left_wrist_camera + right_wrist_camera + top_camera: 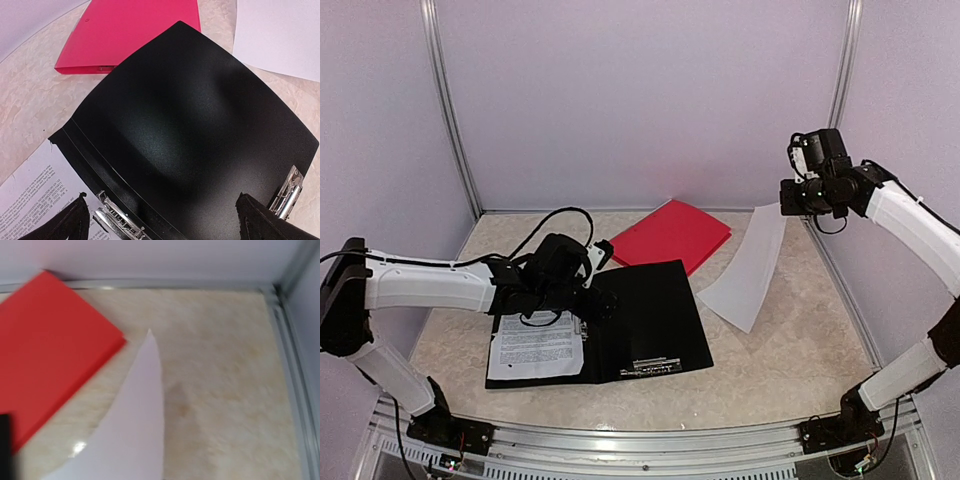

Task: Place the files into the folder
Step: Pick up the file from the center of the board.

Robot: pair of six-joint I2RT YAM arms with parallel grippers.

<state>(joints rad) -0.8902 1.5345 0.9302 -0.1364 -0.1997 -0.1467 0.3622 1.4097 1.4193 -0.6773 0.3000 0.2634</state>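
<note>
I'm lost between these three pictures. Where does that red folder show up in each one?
Top external: the red folder lies at the back of the table, near the middle, behind the open black folder.
Left wrist: the red folder runs along the top, left of centre.
Right wrist: the red folder takes up the left side.
Shared landmark: the blank white sheet, to its right in every view.

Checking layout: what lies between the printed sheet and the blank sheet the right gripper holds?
The black folder's open cover separates printed sheet from blank sheet; top view.
</note>
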